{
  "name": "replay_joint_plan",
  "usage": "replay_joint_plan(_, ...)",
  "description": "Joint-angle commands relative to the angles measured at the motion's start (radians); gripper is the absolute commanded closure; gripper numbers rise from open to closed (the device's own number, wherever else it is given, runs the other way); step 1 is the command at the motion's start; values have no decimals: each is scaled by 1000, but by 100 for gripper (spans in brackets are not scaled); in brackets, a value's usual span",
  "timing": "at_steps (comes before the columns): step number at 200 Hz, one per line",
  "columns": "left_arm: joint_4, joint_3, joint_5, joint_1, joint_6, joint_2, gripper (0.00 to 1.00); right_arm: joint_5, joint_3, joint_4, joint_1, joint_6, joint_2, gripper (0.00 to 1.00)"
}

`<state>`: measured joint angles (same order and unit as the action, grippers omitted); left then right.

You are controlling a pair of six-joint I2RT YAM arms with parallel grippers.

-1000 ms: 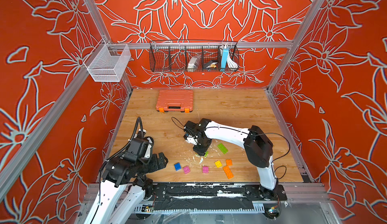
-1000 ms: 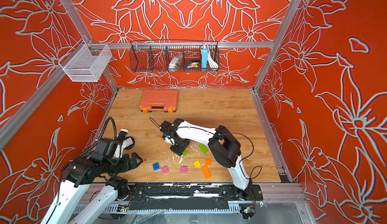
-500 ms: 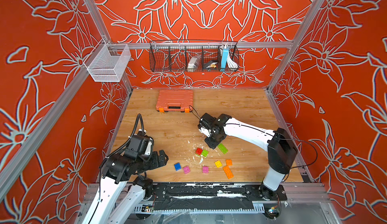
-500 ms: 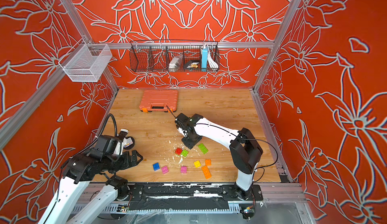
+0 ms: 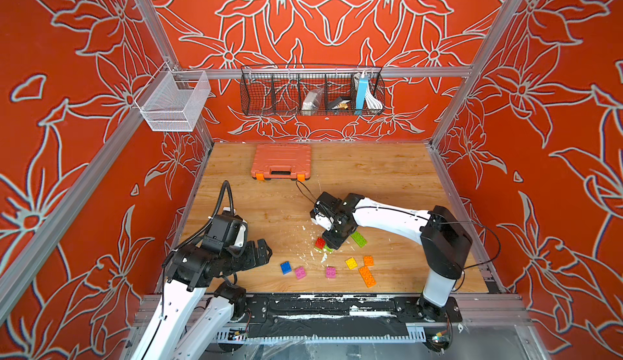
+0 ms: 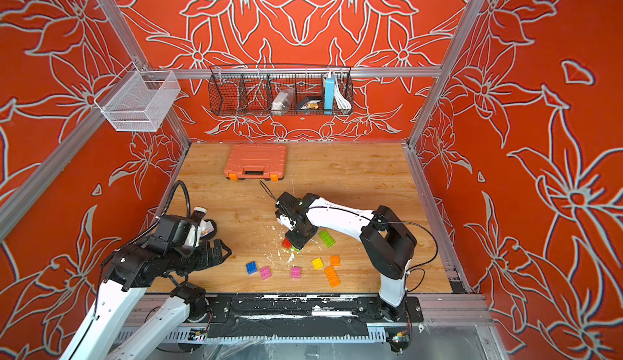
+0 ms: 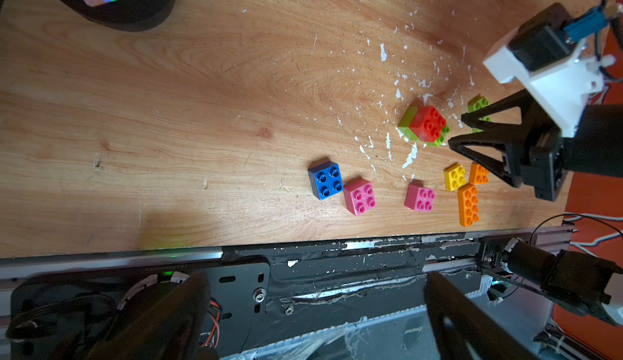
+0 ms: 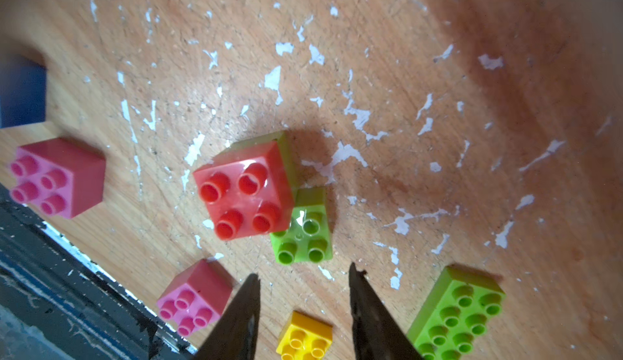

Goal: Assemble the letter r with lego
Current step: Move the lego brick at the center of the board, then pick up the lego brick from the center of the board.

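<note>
Red brick (image 5: pixel 320 242) atop green brick (image 8: pixel 303 237), lower centre in both top views. Hovering just beside: right gripper (image 8: pixel 302 270), jaws parted, empty. Lower left: left gripper (image 5: pixel 268 253), spread wide, gripping nothing.

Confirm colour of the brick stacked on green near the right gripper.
Red. The stacked brick shows best in the right wrist view.

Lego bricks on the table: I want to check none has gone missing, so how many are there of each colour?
Green bricks: 3
Pink bricks: 2
Orange bricks: 2
Red brick: 1
Blue brick: 1
Yellow brick: 1
Total: 10
</note>
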<state>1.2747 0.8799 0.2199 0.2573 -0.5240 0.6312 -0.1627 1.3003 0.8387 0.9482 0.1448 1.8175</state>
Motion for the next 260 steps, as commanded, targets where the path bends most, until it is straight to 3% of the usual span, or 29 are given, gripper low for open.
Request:
replay_joint_plan(1, -3, 3, 4, 5, 13, 8, 1, -5, 18, 9, 10, -5, 40, 54)
replay_joint_plan(94, -3, -1, 7, 4, 13, 2, 1, 123, 26, 18, -8, 103, 102, 57)
replay_joint_plan(132, -3, -1, 7, 6, 12, -2, 0, 138, -6, 20, -70, 163, 71, 58)
replay_joint_plan(188, -3, -1, 10, 5, 13, -1, 0, 152, -37, 48, -110, 159, -19, 50)
replay_joint_plan(225, -5, -3, 11, 5, 14, -2, 1, 182, -127, 47, -182, 199, -122, 48)
replay_joint_plan(260, -6, -3, 13, 5, 15, 1, 1, 187, -173, 59, -221, 203, -130, 48)
